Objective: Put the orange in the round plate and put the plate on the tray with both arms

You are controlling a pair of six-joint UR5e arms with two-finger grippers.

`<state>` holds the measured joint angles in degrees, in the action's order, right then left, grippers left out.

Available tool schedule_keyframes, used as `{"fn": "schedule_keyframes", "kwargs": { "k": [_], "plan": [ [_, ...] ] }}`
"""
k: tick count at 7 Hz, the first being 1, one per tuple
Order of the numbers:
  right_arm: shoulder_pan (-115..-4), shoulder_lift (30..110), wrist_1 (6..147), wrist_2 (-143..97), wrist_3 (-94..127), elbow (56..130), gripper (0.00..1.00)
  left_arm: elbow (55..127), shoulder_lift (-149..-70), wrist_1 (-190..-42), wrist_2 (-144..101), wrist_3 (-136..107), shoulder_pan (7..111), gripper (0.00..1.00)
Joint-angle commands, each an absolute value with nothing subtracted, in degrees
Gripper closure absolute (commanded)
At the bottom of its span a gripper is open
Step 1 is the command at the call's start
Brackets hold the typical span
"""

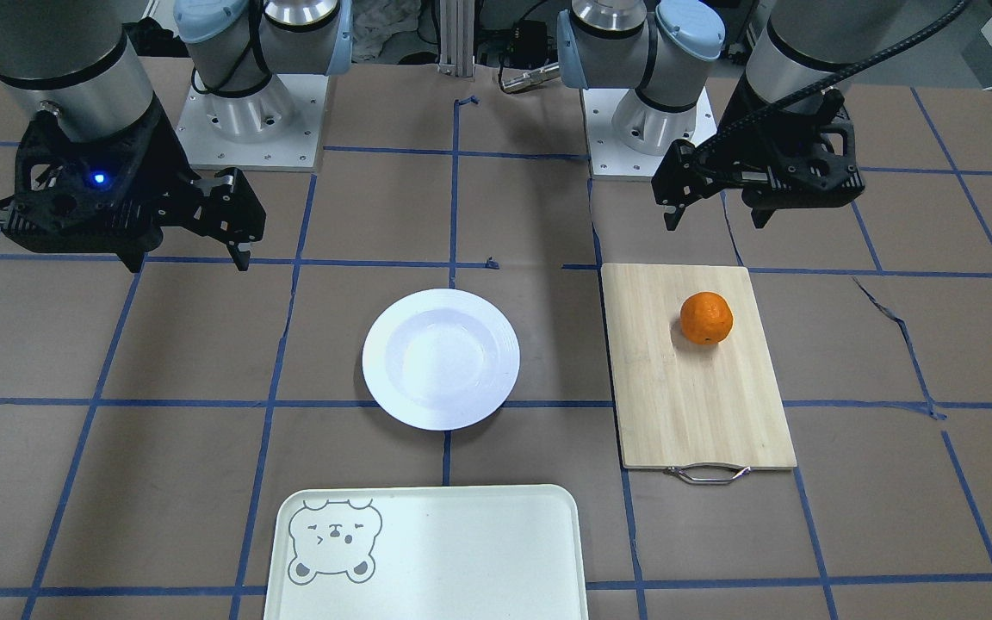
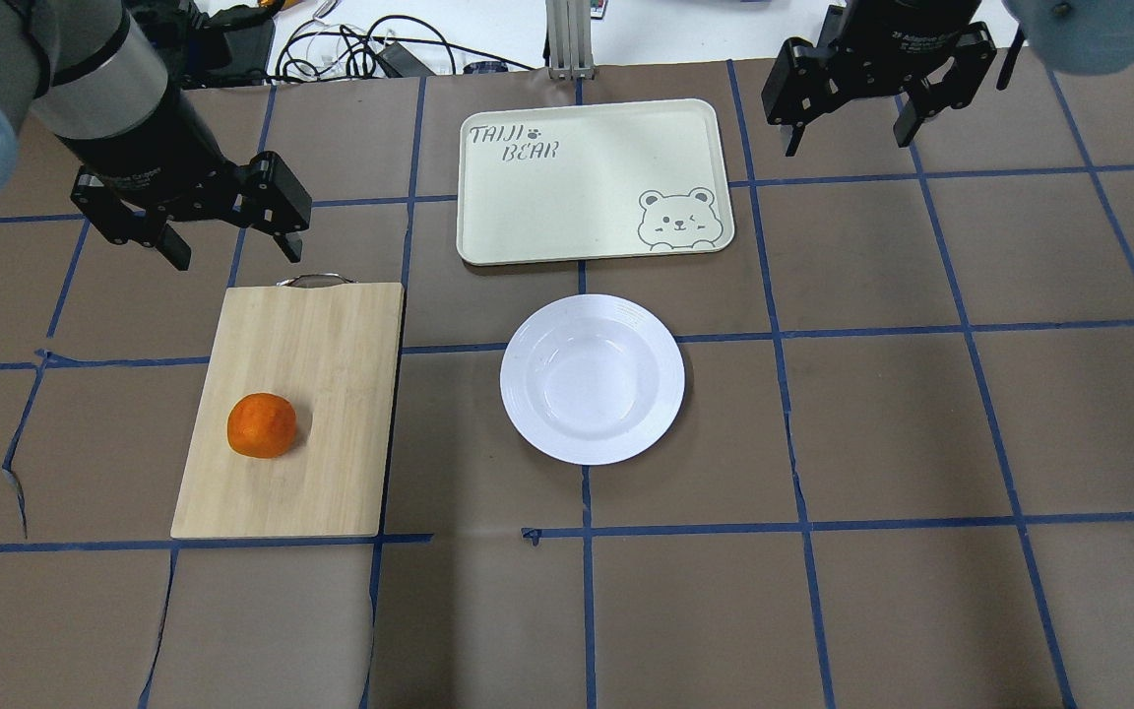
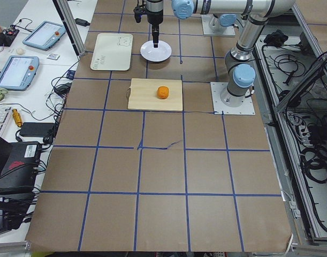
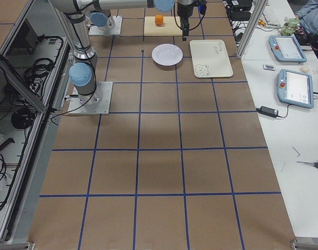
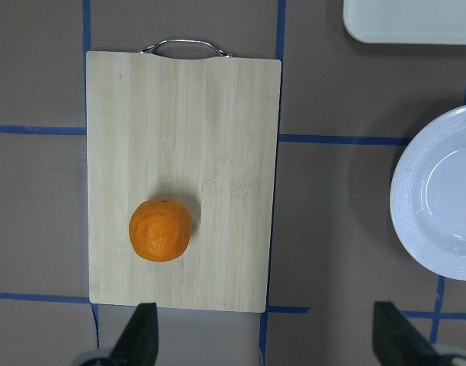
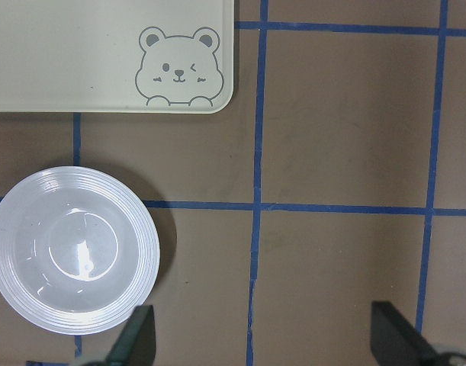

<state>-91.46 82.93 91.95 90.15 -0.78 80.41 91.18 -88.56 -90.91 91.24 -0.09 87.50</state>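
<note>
Orange (image 2: 262, 425) is sitting on the board (image 2: 331, 394), robot's left side, nearer half. Plate (image 2: 661, 379) is lying flat on the desk (image 2: 921, 394) mid-table, beside the board, not touching it. Tray (image 2: 567, 187) is sitting just beyond the plate, small gap between them, bear corner nearest the plate. Left end effector (image 2: 234, 256) is hovering high above the board's nearer end, jaws spread wide, released. Right end effector (image 2: 848, 143) is hanging to the right of the plate, jaws likewise spread, gripping nothing.
</note>
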Motion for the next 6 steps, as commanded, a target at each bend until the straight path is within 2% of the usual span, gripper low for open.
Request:
{"fn": "schedule_keyframes", "kwargs": {
  "k": [1, 6],
  "plan": [
    [-91.15, 82.88, 92.38, 90.18, -0.70, 81.03, 0.00, 91.23, -88.59, -90.88, 91.32, -0.09, 87.54, 0.00],
    [-90.97, 82.97, 93.08, 90.17, -0.53, 81.47, 0.00, 91.40, -88.59, -90.70, 91.41, 0.09, 87.28, 0.00]
  ]
}}
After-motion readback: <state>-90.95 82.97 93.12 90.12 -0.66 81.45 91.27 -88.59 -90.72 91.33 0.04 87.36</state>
